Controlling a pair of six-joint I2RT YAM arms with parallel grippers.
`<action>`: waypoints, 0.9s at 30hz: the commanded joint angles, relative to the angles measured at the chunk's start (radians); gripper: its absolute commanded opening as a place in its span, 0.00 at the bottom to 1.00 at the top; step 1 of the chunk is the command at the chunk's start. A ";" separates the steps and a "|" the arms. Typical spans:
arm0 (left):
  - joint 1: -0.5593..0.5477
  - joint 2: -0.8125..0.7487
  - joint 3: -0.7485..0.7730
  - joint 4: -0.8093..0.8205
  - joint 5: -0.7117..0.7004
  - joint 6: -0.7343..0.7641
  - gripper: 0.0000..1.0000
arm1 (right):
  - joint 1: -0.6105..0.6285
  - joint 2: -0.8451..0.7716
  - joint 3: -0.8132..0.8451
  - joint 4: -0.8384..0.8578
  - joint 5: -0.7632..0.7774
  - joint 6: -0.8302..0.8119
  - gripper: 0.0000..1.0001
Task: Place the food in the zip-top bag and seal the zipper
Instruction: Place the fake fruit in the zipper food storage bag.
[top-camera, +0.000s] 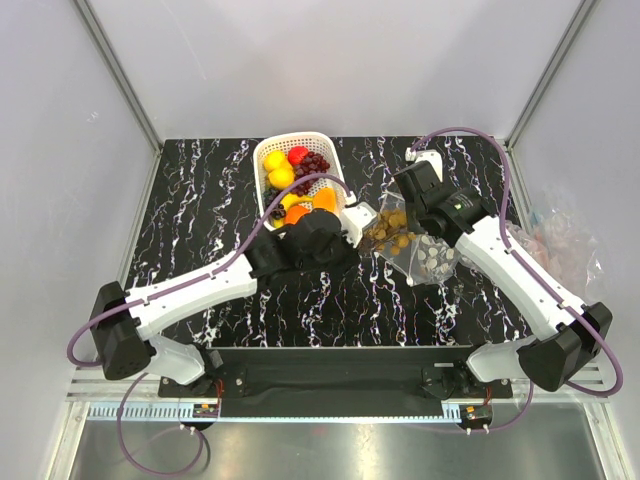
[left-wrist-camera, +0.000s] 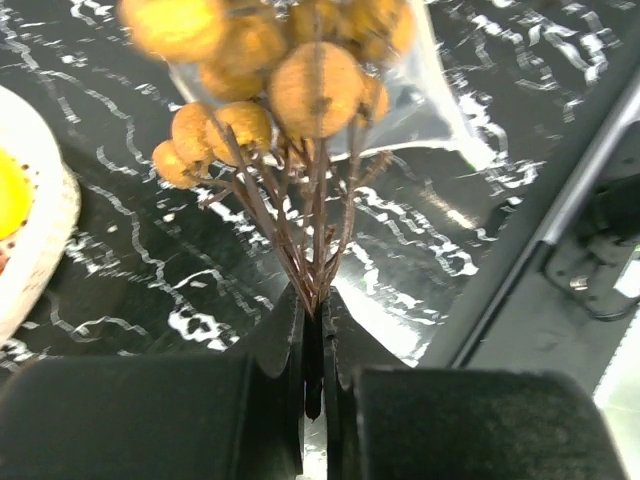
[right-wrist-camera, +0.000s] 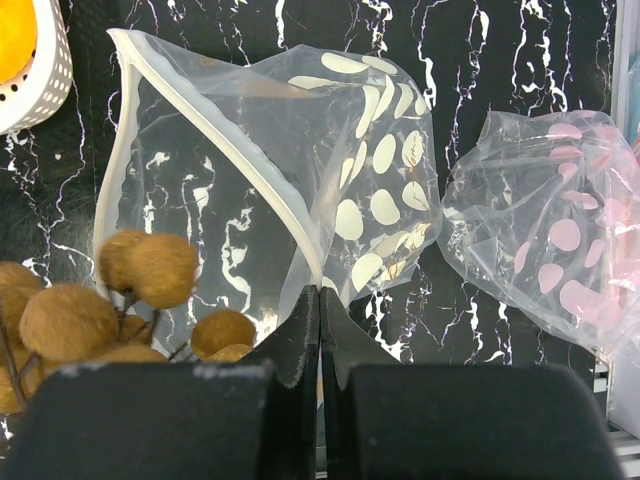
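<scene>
My left gripper is shut on the stem of the tan grapes and holds the bunch at the open mouth of the clear zip-top bag with pale spots. My right gripper is shut on the bag's zipper rim and holds the mouth open. The tan grapes show at the bag mouth in the top view and in the right wrist view. The lemons, strawberry, dark purple grapes and orange lie in the white basket.
A second crumpled clear bag with pink spots lies to the right of the held bag, near the table's right edge. The basket stands at the back centre. White walls enclose the table.
</scene>
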 joint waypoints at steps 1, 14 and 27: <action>-0.008 -0.015 0.011 0.009 -0.083 0.063 0.00 | -0.007 -0.013 0.047 -0.007 -0.004 -0.019 0.00; -0.048 0.060 0.086 -0.066 -0.210 0.230 0.00 | -0.007 -0.006 0.058 -0.027 -0.073 -0.050 0.00; -0.082 0.109 0.155 -0.078 -0.335 0.389 0.00 | -0.007 -0.012 0.064 -0.052 -0.160 -0.056 0.00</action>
